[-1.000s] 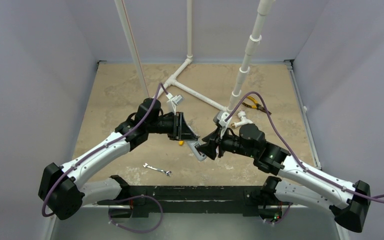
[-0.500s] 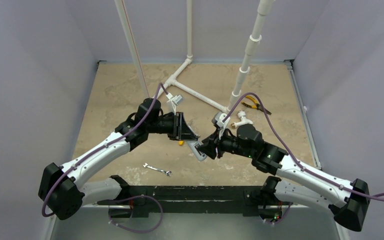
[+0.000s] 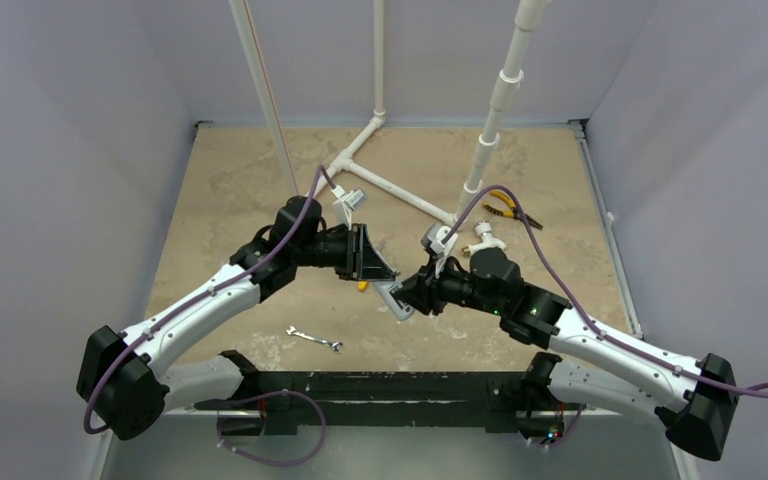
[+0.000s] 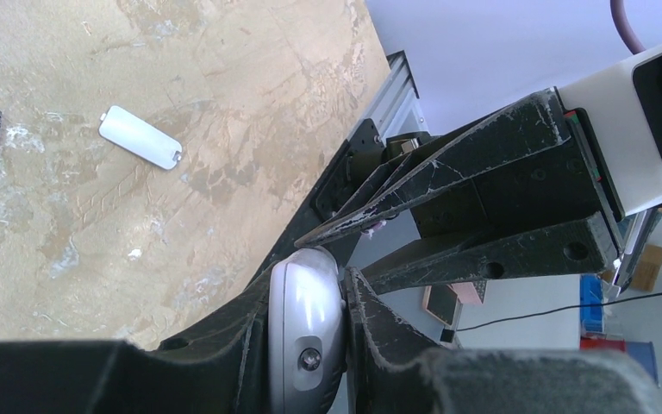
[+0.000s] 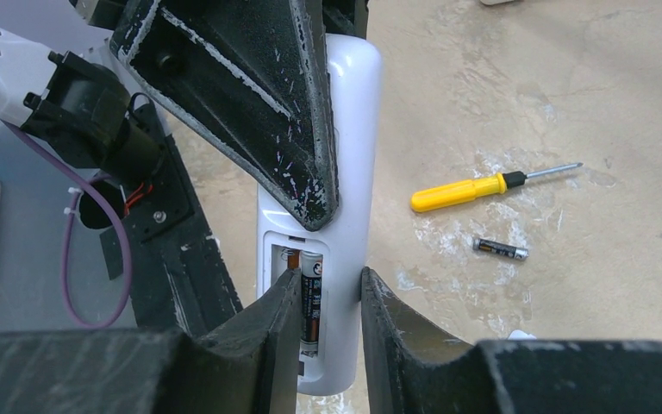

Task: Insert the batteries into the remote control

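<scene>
Your counter (image 3: 220, 200) carries tools and pipes as well as the loose parts. The work itself is held in the air above its near middle, where the two arms meet.

The remote control (image 5: 355, 147) is off the surface for a reason. Your left fingers (image 5: 293, 129) are clamped tight across its body, with the back turned toward the other arm, so the open battery bay is easy to reach.

Your right fingers (image 5: 276, 319) straddle that bay with a narrow gap between them, and a seated battery (image 5: 311, 297) shows in the gap. You cannot tell from these views whether they pinch it, press it down or only hover over it. One finger also hides most of the slot beside it, so you cannot tell whether that slot is filled.

Down on the counter, the yellow-handled screwdriver (image 5: 465, 191) lies near a loose battery (image 5: 500, 249). The white battery cover (image 4: 140, 137) lies flat close by, probably set aside so the bay stays open.

The open bay suggests the job is only partly done, so keep your left grip steady while the right one works.
</scene>
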